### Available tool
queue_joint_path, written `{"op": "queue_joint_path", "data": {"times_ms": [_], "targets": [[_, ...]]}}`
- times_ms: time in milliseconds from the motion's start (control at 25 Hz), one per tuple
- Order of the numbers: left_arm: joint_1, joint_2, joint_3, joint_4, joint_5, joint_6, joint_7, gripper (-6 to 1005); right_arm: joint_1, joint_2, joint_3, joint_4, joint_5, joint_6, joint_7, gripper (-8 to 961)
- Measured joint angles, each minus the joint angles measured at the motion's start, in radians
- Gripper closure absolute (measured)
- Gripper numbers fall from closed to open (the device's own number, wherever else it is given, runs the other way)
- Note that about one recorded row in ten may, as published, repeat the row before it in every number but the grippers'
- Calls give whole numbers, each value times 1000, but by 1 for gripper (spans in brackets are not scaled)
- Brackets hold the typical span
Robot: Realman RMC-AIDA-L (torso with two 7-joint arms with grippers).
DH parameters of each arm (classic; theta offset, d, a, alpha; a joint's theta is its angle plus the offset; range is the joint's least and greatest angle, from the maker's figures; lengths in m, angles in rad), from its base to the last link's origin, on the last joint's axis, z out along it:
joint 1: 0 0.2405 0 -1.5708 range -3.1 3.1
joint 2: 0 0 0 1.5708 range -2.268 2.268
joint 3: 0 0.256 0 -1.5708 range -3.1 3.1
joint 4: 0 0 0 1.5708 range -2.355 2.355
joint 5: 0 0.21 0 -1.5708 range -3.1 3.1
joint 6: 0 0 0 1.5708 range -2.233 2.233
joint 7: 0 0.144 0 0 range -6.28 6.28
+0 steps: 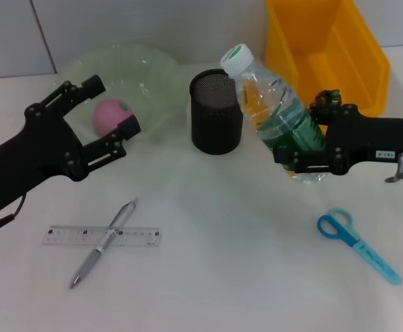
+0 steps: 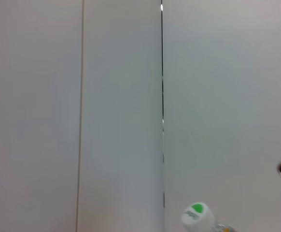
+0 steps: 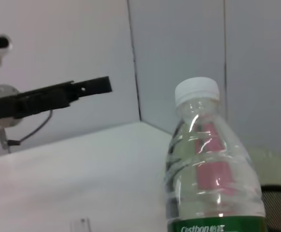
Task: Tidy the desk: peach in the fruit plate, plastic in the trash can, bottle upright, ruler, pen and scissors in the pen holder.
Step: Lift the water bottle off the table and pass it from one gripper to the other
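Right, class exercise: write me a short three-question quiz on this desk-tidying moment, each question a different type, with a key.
1. True or false: the peach already lies in the fruit plate.
2. Which gripper grasps the bottle? A) left gripper B) right gripper C) neither
3. Fill in: the pen lies across the ____.

Key: 1 true. 2 B; the bottle is tilted, cap toward the pen holder. 3 ruler. The scissors remain on the desk.
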Motion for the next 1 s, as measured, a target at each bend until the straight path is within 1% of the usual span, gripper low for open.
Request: {"op": "queue_joint_path", "data": {"times_ms": [40, 120, 160, 360, 440, 640, 800, 1000], "targets": [[0, 0, -1, -7, -15, 9, 0, 139, 0, 0, 0, 0, 0, 0, 0, 175], [0, 0, -1, -7, -15, 9, 0, 139, 0, 0, 2, 39, 28, -6, -41, 174], [-10, 0, -15, -45, -37, 36, 0, 139, 0, 0, 4, 59, 44, -8, -62, 174], [-25, 0, -23, -75, -44, 73, 0, 139, 5, 0, 5, 127, 71, -21, -144, 173], [-30, 0, -16, -77, -43, 90, -5, 139, 8, 3, 3, 141, 78, -25, -165, 173], [-47, 0, -6, -100, -38, 106, -15, 140, 9, 22, 1, 154, 87, -63, -217, 172], [-56, 1, -3, -118, -37, 109, -30, 140, 9, 27, 3, 155, 92, -105, -230, 172], [-56, 2, -3, -126, -37, 126, -46, 140, 17, 31, -5, 185, 99, -112, -259, 171]]}}
